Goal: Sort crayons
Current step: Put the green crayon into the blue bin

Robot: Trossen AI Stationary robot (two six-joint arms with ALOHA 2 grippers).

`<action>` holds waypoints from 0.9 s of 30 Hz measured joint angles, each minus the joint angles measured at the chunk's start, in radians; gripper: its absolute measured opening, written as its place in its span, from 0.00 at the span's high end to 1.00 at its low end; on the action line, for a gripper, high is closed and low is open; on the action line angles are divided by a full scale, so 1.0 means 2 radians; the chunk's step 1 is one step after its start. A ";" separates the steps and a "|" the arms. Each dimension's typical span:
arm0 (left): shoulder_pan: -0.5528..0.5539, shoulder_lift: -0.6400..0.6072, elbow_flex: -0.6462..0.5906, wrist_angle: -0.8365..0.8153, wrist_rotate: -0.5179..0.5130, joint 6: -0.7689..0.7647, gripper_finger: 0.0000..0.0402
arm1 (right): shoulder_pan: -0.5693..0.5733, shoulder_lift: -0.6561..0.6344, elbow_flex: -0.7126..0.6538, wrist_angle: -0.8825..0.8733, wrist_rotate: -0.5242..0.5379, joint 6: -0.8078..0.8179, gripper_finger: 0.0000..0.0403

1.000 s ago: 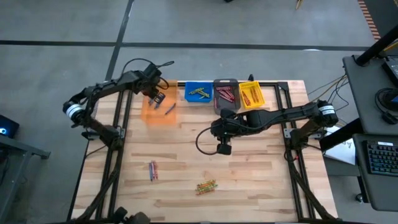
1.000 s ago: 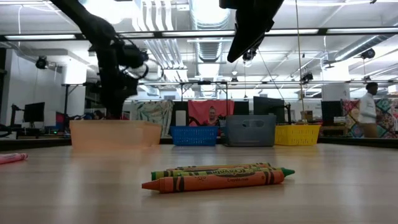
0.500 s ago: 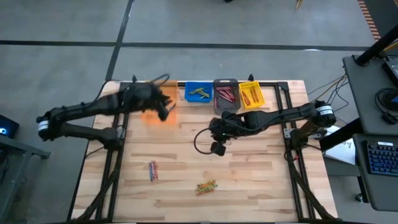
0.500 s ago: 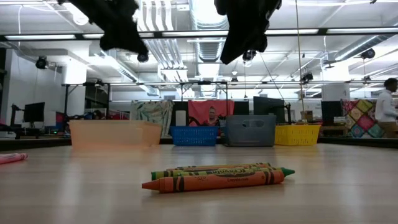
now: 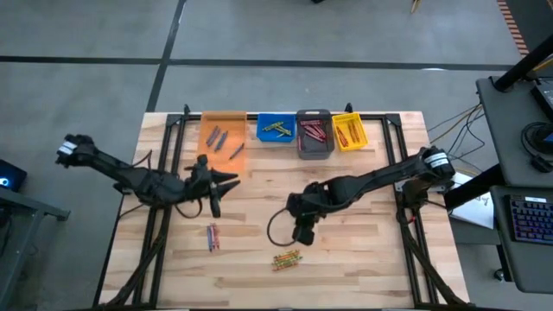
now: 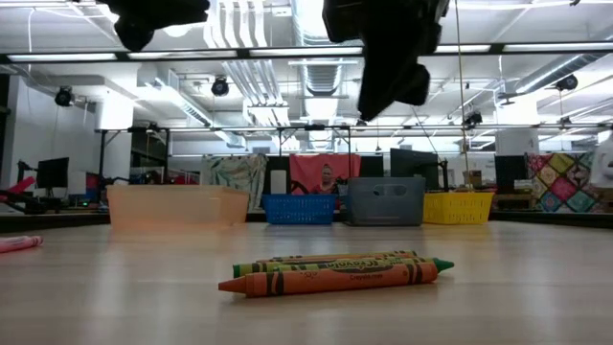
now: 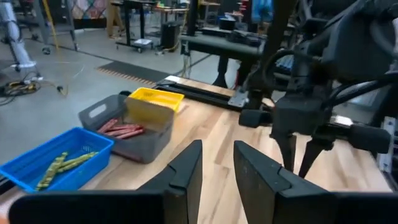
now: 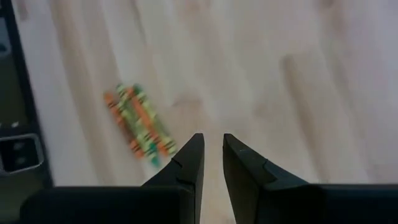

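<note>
Four bins sit in a row at the far edge of the wooden table [image 5: 346, 259]. The orange bin [image 5: 224, 140] holds a few crayons, all dark blue or purple. Next to it the blue bin [image 5: 276, 128] has green-yellow crayons inside. The grey bin [image 5: 314, 133] holds red crayons, and the yellow bin [image 5: 347, 130] holds orange-red ones. In the left wrist view the blue bin, the grey bin and the yellow bin show again with the same colours inside. Out on the bare table lie two small heaps of crayons. One is a group of three red and blue crayons [image 5: 212, 236] near the left side. The other is a bunch of green and orange crayons [image 5: 287, 258] near the front edge, lying side by side and touching. The left gripper [image 5: 216, 183] hangs over the table in front of the orange bin, with its fingers a little apart and nothing between them. The right gripper [image 5: 304, 233] hangs just behind the green and orange bunch, not touching it. Its fingers [image 8: 186, 165] are also a little apart and hold nothing.
</note>
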 joint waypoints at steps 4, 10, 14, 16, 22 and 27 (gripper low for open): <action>-0.028 0.001 -0.005 0.004 -0.014 0.000 0.82 | 0.019 0.015 0.000 -0.004 -0.020 0.017 0.88; -0.034 0.004 0.002 0.005 -0.014 -0.001 0.82 | 0.051 0.035 0.000 -0.002 -0.003 -0.010 0.88; -0.035 0.015 0.005 0.004 -0.014 -0.002 0.82 | 0.074 0.055 0.001 -0.001 0.035 -0.029 0.88; -0.035 0.022 0.005 0.004 -0.014 -0.003 0.82 | 0.079 0.067 0.005 0.003 0.049 -0.030 0.88; -0.035 0.043 0.006 0.005 -0.014 -0.015 0.82 | 0.086 0.105 0.031 0.020 0.053 -0.048 0.86; -0.036 0.048 0.008 0.004 -0.013 -0.015 0.82 | 0.093 0.147 0.061 0.022 0.051 -0.082 0.77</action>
